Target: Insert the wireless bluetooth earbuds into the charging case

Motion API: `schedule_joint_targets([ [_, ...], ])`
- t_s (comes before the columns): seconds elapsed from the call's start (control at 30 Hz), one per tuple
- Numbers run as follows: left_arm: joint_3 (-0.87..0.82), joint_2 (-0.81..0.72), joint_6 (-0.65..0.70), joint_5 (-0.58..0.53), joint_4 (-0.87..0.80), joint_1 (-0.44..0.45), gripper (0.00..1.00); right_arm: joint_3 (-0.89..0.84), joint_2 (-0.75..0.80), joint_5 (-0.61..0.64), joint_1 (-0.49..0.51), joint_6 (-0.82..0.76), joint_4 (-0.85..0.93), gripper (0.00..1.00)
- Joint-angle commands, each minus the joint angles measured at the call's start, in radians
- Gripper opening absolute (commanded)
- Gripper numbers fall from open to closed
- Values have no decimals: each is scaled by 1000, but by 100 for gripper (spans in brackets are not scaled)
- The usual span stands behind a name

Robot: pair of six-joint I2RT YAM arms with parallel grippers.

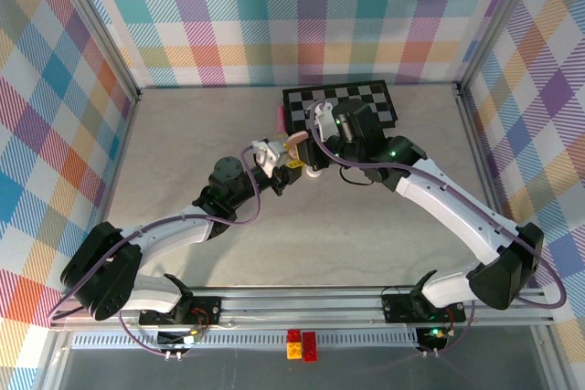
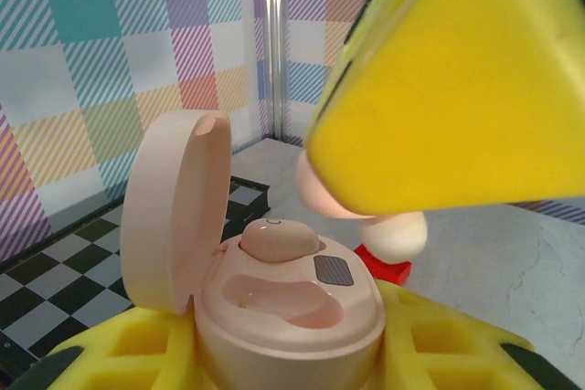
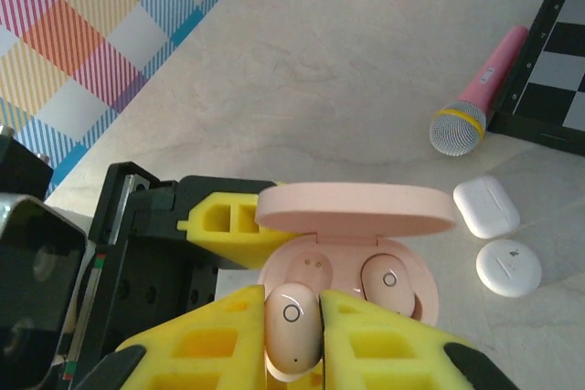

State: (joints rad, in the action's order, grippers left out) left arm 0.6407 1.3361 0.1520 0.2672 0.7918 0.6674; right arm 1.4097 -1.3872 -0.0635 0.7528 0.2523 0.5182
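Right gripper (image 3: 293,303) pinches 1 pink earbud (image 3: 292,340) — empty socket (image 3: 311,267) just beyond its fingertips, in the case (image 3: 356,212) the left gripper (image 2: 288,353) clamps.

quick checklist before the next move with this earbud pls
1. Lid of pink case open: ok.
2. Left end effector shut on pink case: ok.
3. Right end effector shut on held earbud: ok.
4. Empty slot free of anything: ok.
5. Seated earbud in the other slot: ok.
6. Held earbud lined up over empty slot: cannot tell, depth is unclear.
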Motion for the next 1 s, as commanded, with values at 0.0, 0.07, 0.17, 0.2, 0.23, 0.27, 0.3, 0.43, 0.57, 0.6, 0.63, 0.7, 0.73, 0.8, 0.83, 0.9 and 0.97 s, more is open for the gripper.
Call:
schedule_joint_targets([
  [0.0, 34, -16, 17, -3, 30, 8, 33, 52, -15, -9, 10, -20, -29, 19],
  [0.07, 30, -21, 17, -2, 30, 8, 33, 59, -25, -9, 11, -23, -30, 19],
  [0.17, 27, -28, 17, -5, 31, 7, 33, 66, -40, -1, 13, -29, -26, 19],
  [0.2, 27, -29, 17, -5, 31, 8, 33, 69, -45, 2, 12, -33, -23, 19],
  [0.23, 27, -31, 17, -7, 30, 8, 33, 73, -51, 7, 13, -39, -16, 19],
  [0.27, 27, -33, 15, -10, 27, 7, 33, 77, -56, 17, 13, -43, -9, 19],
  [0.3, 25, -36, 15, -14, 26, 8, 33, 80, -59, 22, 13, -49, -6, 19],
  [0.43, 23, -47, 8, -16, 22, 8, 33, 81, -68, 28, 13, -56, 3, 19],
  [0.57, 30, -45, -1, -6, 17, 6, 33, 80, -76, 19, 13, -57, 7, 19],
  [0.6, 31, -45, -2, -7, 18, 8, 33, 80, -78, 18, 13, -55, 6, 19],
  [0.63, 31, -44, -3, -9, 18, 8, 33, 81, -79, 14, 13, -53, 5, 19],
  [0.7, 31, -43, -6, -12, 20, 8, 33, 79, -79, 3, 13, -47, 4, 19],
  [0.73, 33, -40, -8, -15, 22, 8, 33, 78, -79, -2, 13, -44, 3, 19],
  [0.8, 37, -39, -11, -24, 19, 8, 33, 73, -78, -9, 13, -38, 2, 19],
  [0.83, 38, -37, -14, -29, 17, 8, 33, 70, -78, -13, 14, -35, 3, 19],
  [0.9, 43, -38, -17, -36, 17, 8, 33, 59, -74, -19, 14, -29, 3, 19],
  [0.97, 46, -34, -19, -39, 17, 7, 33, 51, -72, -27, 16, -22, 0, 19],
])
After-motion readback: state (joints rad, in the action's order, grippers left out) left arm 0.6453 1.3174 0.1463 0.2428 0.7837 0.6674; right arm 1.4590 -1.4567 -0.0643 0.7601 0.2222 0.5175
